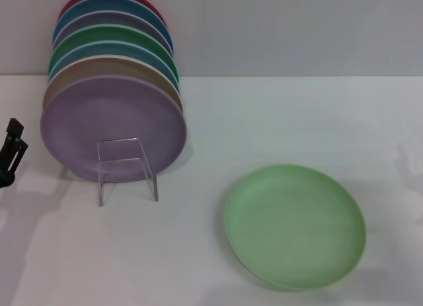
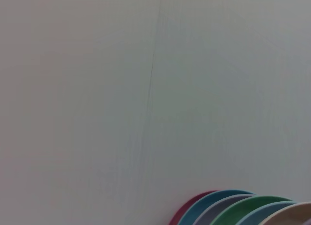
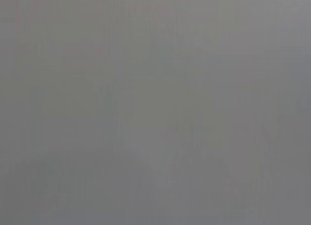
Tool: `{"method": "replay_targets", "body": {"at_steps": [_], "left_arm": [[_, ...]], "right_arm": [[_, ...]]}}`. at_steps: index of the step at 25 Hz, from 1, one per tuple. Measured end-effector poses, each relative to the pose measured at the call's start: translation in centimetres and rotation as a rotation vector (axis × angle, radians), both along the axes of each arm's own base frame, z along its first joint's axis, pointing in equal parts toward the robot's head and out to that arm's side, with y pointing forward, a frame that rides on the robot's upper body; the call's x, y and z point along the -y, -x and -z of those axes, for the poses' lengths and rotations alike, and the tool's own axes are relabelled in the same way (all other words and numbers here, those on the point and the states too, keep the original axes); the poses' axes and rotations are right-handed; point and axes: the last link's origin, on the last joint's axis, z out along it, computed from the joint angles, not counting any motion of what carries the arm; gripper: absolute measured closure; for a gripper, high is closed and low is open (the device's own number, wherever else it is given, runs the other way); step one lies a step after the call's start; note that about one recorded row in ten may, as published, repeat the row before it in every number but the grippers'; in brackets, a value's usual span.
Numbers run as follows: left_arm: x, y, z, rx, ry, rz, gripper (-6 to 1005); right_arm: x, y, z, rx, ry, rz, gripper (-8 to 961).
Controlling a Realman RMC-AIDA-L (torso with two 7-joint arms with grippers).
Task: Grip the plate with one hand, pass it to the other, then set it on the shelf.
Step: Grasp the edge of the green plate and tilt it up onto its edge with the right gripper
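Observation:
The pale light-green plate [image 1: 295, 225] lies flat on the white table, front right in the head view, with nothing touching it. The shelf [image 1: 127, 166], a small metal wire rack with thin bent legs, stands to its left. Its front part juts out bare before a lilac plate [image 1: 112, 124]. Part of my left gripper [image 1: 12, 155] shows as a black piece at the far left edge, well away from the plate. My right gripper is out of view; the right wrist view holds only plain grey.
Behind the lilac plate, several coloured plates [image 1: 112, 48] stand upright in a row toward the grey back wall [image 1: 297, 28]. Their top rims [image 2: 243, 208] also show in the left wrist view. White tabletop [image 1: 277, 121] surrounds the light-green plate.

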Motion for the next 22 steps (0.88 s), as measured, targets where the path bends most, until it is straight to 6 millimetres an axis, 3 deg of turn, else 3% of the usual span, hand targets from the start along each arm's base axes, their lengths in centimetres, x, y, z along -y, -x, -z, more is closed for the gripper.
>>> {"method": "replay_targets", "body": {"at_steps": [16, 20, 22], "left_arm": [[-0.04, -0.17, 0.11, 0.005, -0.001, 0.004, 181], [-0.21, -0.3, 0.12, 0.005, -0.001, 0.008, 181], [-0.34, -0.36, 0.15, 0.005, 0.002, 0.009, 181]], "right_arm": [[-0.05, -0.04, -0.13, 0.008, -0.003, -0.001, 312], [-0.02, 0.23, -0.26, 0.09, -0.039, 0.001, 313], [0.12, 0.71, 0.02, 0.215, -0.095, 0.024, 313]]}}
